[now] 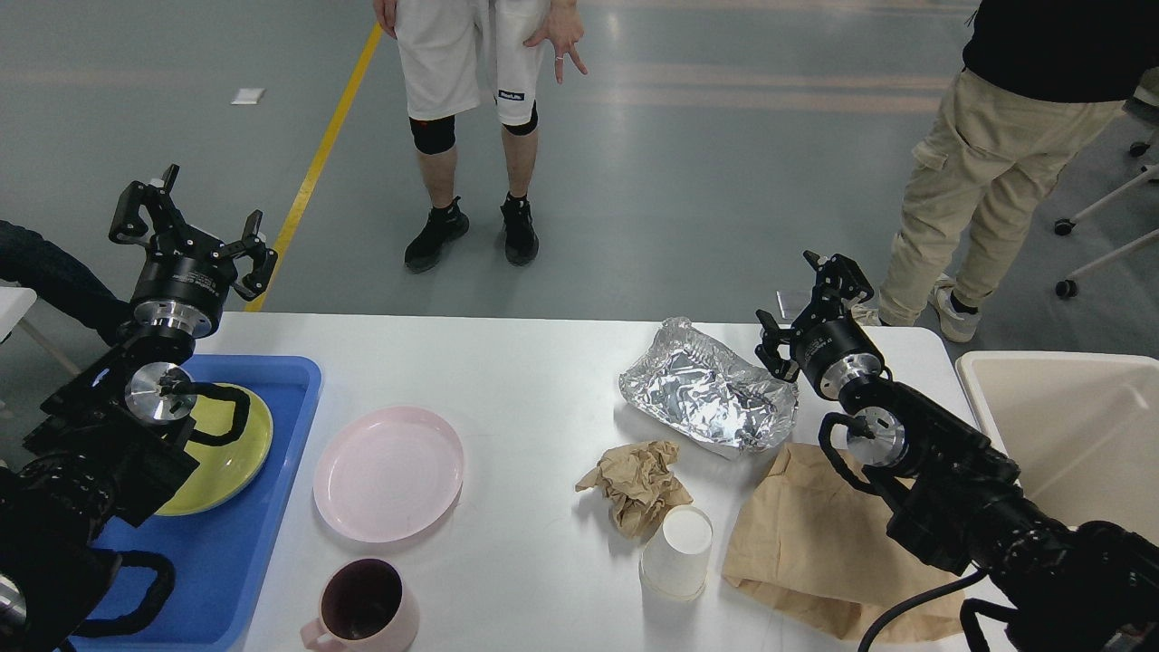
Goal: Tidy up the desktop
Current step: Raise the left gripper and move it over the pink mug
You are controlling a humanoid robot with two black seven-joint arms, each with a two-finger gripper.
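The white desktop (543,362) spans the view. On it lie a pink plate (388,473), a pink mug (362,605), a crumpled brown paper ball (636,480), a white paper cup (677,552) upside down, a flat brown paper bag (815,543) and a crumpled foil tray (706,394). My left gripper (192,226) is raised above the table's far left corner, open and empty. Just right of the foil, my right gripper (810,303) is also held up, open and empty.
A blue tray (244,543) at the left holds a yellow-green plate (235,444), partly hidden by my left arm. A cream bin (1059,426) stands off the right edge. Two people stand beyond the far edge.
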